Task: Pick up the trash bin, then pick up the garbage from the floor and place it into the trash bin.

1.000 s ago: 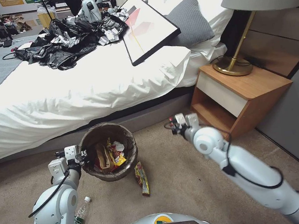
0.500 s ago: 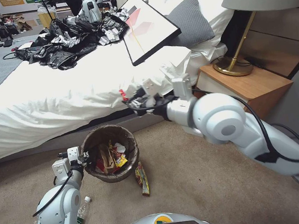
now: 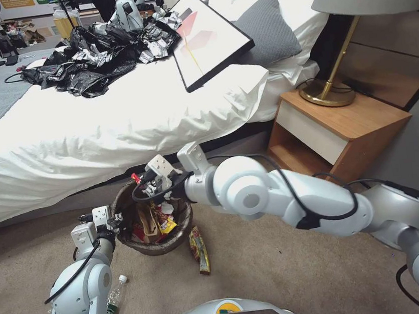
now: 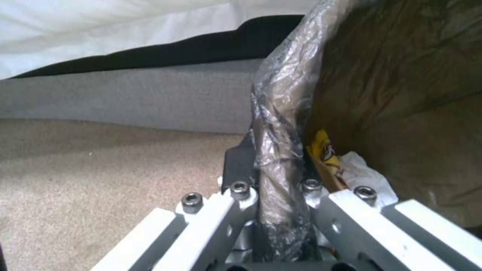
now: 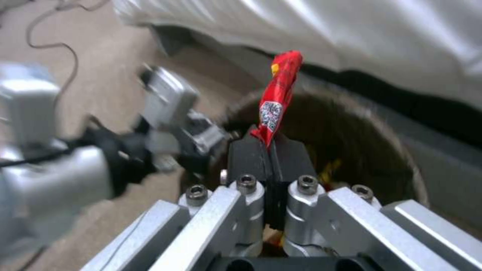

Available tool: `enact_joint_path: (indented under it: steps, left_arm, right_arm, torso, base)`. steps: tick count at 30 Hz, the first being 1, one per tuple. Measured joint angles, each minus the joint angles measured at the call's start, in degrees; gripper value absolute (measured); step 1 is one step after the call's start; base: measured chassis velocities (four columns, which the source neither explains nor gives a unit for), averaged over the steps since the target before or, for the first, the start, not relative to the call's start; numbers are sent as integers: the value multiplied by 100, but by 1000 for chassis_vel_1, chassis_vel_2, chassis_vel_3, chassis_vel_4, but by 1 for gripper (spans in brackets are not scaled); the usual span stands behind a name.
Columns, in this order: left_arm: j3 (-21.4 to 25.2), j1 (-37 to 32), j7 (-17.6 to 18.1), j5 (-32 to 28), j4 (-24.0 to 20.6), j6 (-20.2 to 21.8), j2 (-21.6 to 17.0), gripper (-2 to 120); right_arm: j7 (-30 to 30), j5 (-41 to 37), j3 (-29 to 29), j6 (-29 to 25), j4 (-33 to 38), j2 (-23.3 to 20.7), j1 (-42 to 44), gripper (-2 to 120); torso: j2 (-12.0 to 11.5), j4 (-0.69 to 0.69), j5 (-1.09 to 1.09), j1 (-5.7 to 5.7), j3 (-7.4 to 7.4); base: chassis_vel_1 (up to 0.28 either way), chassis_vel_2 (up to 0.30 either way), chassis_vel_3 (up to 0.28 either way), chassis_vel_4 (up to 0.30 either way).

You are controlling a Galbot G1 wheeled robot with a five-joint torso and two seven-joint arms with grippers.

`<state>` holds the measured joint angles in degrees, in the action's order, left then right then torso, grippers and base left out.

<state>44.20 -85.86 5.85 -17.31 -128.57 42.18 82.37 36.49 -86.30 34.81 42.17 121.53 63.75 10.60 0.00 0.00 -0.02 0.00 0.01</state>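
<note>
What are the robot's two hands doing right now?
Left gripper: shut on the trash bin rim.
Right gripper: shut on a red wrapper, above the bin.

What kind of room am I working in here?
A bedroom, likely a hotel-style mock-up: a bed with white sheets, a wooden nightstand bearing a brass lamp, and carpet underfoot.

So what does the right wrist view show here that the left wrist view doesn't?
Right wrist view alone: the right gripper shut on a red wrapper, with the left gripper farther off. Left wrist view alone: that left gripper clamped on the bag-lined rim, seen close up. Both: the trash bin, the bed base and the carpet.
</note>
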Motion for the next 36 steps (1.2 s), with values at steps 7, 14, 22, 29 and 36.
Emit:
enact_joint_path:
  steps: [7, 14, 22, 29, 36]
  left_arm:
    - [22, 30, -4, -14, 0, 0, -14, 0]
    - [6, 32, -4, -15, 2, 0, -7, 0]
    - [40, 28, -12, -33, -5, -2, -21, 0]
    - [41, 31, -17, -35, 4, -4, -8, 0]
    - [84, 31, -22, -58, 3, -5, -8, 0]
  right_arm:
    - [-50, 192, 155, -2, -286, 80, 241, 0]
    - [-100, 354, 265, -3, -541, 277, 417, 0]
    - [-166, 414, 279, -3, -768, 417, 520, 20]
    - [-170, 404, 267, -4, -853, 514, 537, 48]
    - [-172, 414, 226, -4, -910, 577, 538, 75]
  torso:
    - [0, -1, 1, 0, 0]
    - [0, 0, 1, 0, 0]
    - [0, 0, 2, 0, -1]
    - [0, 0, 2, 0, -1]
    - [0, 0, 2, 0, -1]
  base:
    - [0, 0, 0, 0]
    - [0, 0, 0, 0]
    - [0, 0, 0, 0]
    - [0, 0, 0, 0]
    - [0, 0, 0, 0]
